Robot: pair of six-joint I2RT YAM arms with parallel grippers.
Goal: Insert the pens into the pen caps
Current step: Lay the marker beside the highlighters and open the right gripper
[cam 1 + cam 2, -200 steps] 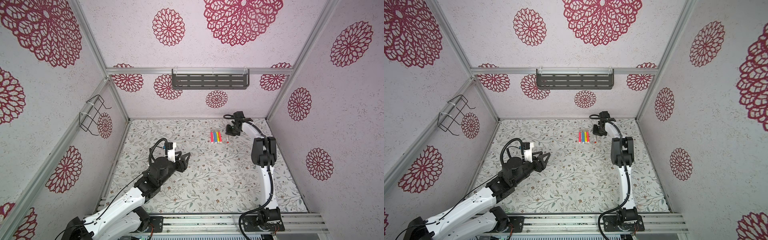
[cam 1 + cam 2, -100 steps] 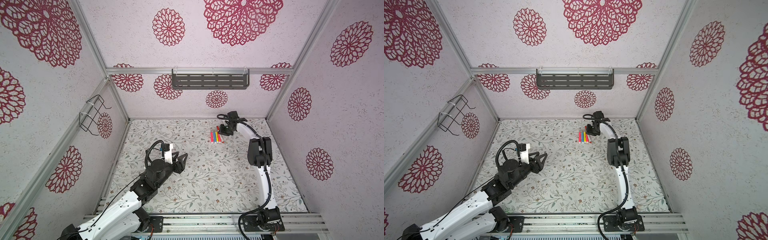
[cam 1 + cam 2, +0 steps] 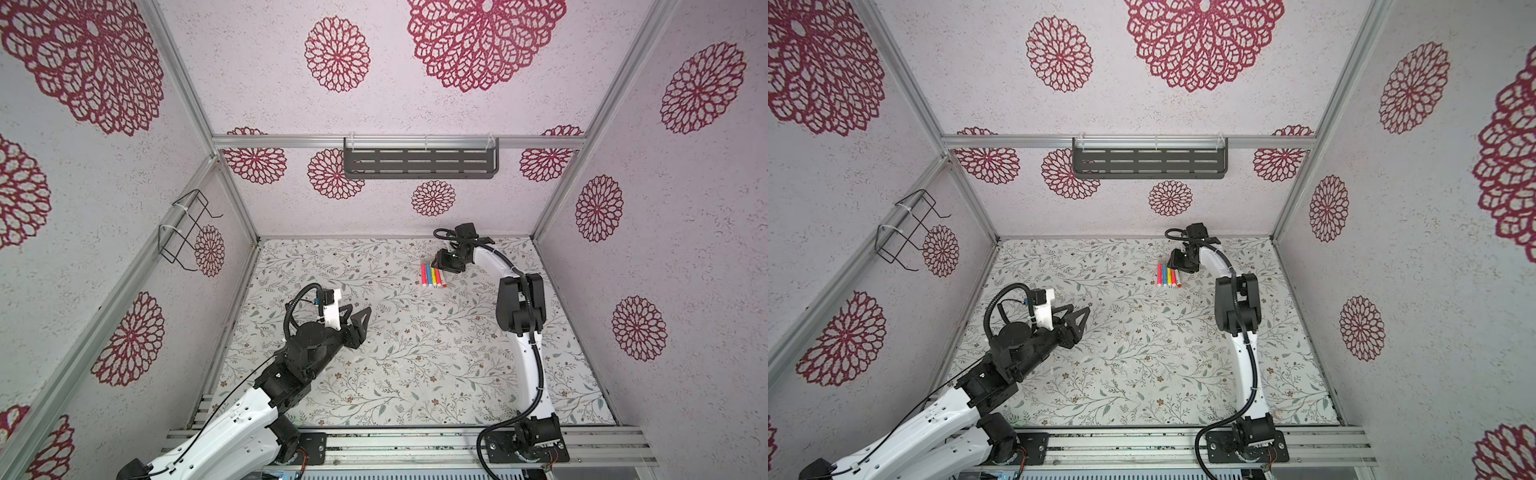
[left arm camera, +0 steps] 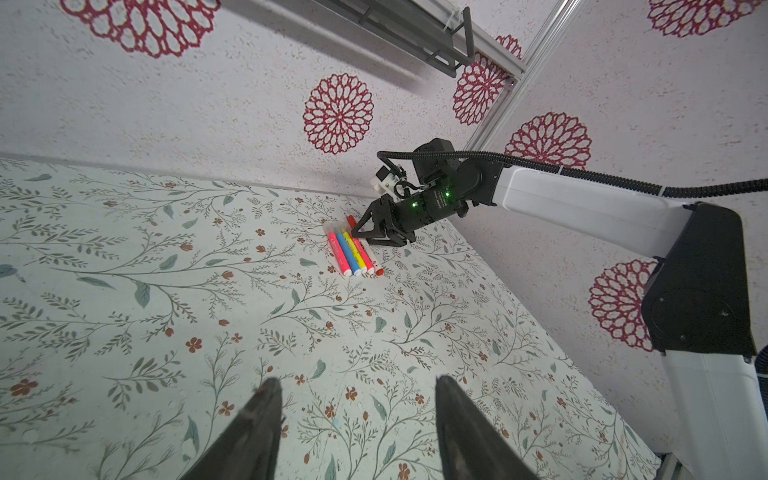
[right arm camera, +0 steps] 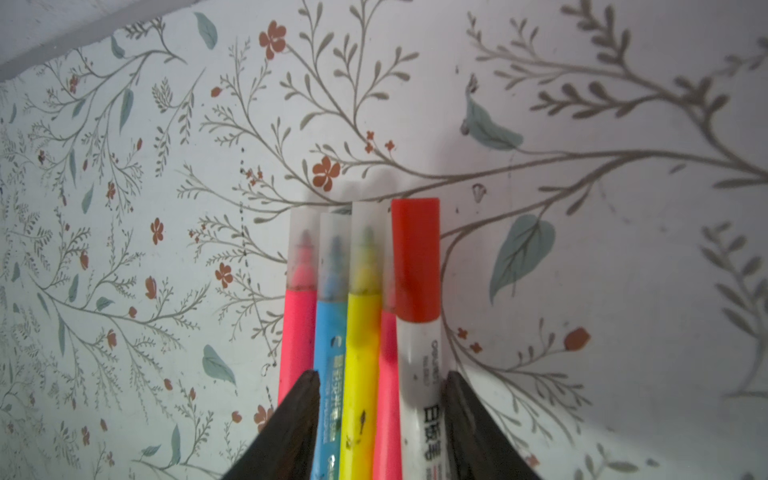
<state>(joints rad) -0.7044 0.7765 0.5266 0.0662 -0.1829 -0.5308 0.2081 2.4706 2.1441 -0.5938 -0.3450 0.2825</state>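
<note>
Several pens (image 3: 432, 276) (image 3: 1168, 276) lie side by side on the floral table, far back and right of the middle. The right wrist view shows a pink pen (image 5: 297, 332), a blue pen (image 5: 330, 345), a yellow pen (image 5: 361, 353) and another pink one, each with a pale translucent pen cap (image 5: 303, 249) on its tip. A white pen carries a red cap (image 5: 415, 257). My right gripper (image 5: 380, 374) (image 3: 446, 264) is open just over them, its jaws either side of several barrels. My left gripper (image 4: 357, 380) (image 3: 357, 313) hangs open and empty over the mid-left table.
The back wall stands close behind the pens. A grey slotted shelf (image 3: 419, 164) hangs on it, and a black wire basket (image 3: 183, 232) on the left wall. The right arm's elbow (image 3: 519, 307) rises right of the pens.
My right gripper has moved left over the row of pens and gone from shut to open. The left arm has only shifted slightly and stays open.
</note>
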